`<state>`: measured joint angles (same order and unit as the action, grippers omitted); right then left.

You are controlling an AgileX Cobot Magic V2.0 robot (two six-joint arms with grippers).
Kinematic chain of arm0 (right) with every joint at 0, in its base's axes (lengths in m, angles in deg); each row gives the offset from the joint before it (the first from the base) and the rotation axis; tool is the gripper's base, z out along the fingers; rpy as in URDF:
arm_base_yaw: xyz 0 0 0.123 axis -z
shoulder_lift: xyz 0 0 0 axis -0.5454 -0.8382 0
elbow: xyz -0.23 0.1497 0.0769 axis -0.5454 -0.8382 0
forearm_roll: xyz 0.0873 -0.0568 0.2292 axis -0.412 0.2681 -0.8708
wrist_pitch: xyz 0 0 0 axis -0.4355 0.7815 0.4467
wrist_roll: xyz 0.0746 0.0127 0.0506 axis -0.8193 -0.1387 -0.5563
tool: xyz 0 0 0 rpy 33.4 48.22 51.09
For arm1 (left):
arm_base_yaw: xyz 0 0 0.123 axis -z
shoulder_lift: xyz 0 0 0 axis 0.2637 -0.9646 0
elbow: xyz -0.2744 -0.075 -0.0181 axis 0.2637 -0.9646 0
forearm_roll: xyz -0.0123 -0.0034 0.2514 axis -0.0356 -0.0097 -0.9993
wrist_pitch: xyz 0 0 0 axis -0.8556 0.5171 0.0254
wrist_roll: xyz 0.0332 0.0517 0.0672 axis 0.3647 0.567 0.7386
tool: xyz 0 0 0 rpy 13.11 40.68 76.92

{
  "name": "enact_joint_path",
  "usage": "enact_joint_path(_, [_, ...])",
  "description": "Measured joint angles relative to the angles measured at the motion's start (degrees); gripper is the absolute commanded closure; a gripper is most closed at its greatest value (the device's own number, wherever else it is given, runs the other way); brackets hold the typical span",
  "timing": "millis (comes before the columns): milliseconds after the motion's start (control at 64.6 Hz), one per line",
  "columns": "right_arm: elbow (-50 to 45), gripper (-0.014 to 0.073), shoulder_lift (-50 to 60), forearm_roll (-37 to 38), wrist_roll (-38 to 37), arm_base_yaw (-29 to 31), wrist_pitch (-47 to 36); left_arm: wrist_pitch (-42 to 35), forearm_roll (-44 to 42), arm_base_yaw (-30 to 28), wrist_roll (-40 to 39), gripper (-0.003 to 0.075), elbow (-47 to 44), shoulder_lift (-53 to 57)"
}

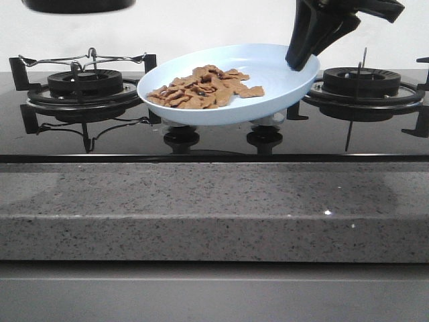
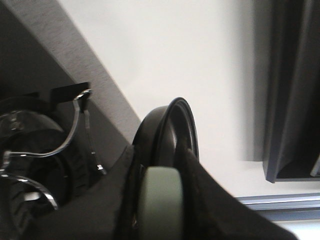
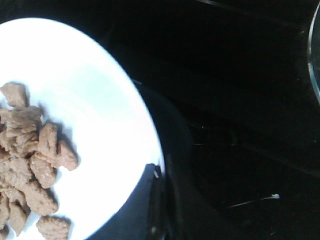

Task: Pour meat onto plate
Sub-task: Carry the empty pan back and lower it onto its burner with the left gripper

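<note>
All of the meat (image 1: 204, 88) visible from the front lies heaped on the pale-blue plate (image 1: 281, 70), toward its left side. The plate is tilted, its right rim lifted and pinched by the right end effector (image 1: 301, 62), its lower left side above the stove's knobs (image 1: 181, 136). A black pan (image 1: 77, 5) hangs at the upper left, nothing dropping from it.

From the left wrist, the left end effector (image 2: 160, 200) is clenched on the pan's handle (image 2: 159, 202), the pan (image 2: 172, 127) held about level above the left burner (image 2: 40, 150); its inside is hidden.

From the right wrist, meat (image 3: 30, 165) rests on the plate (image 3: 100, 110), whose rim one dark finger (image 3: 145, 200) grips.

Judging by this, the pouring looks essentially done; what seems left is levelling the plate onto the surface (image 1: 214, 201) and putting the pan back.
</note>
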<state>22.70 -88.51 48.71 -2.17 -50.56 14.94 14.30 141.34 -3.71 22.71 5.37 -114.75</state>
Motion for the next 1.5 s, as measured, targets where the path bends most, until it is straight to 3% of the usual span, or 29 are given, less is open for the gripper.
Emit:
enact_joint_path(852, [0.00,0.0654,0.00,0.00,0.00,0.00,0.00,-2.43,-8.15,-1.40,-0.39,0.0736,0.00,-2.94])
enact_joint_path(960, [0.00,0.0654,0.00,0.00,0.00,0.00,0.00,-2.56,-8.50,-1.40,-0.48,0.0679,0.00,-2.94])
enact_joint_path(1084, [0.00,0.0654,0.00,0.00,0.00,0.00,0.00,-2.20,-9.38,-1.40,-0.48,0.0535,0.00,-2.94])
enact_joint_path(1161, [0.00,0.0654,0.00,0.00,0.00,0.00,0.00,-1.40,-10.82,-1.40,-0.48,0.0491,0.00,-2.94])
enact_joint_path(1502, [0.00,0.0654,0.00,0.00,0.00,0.00,0.00,0.53,-13.27,-1.40,-0.48,0.0487,0.00,-2.94])
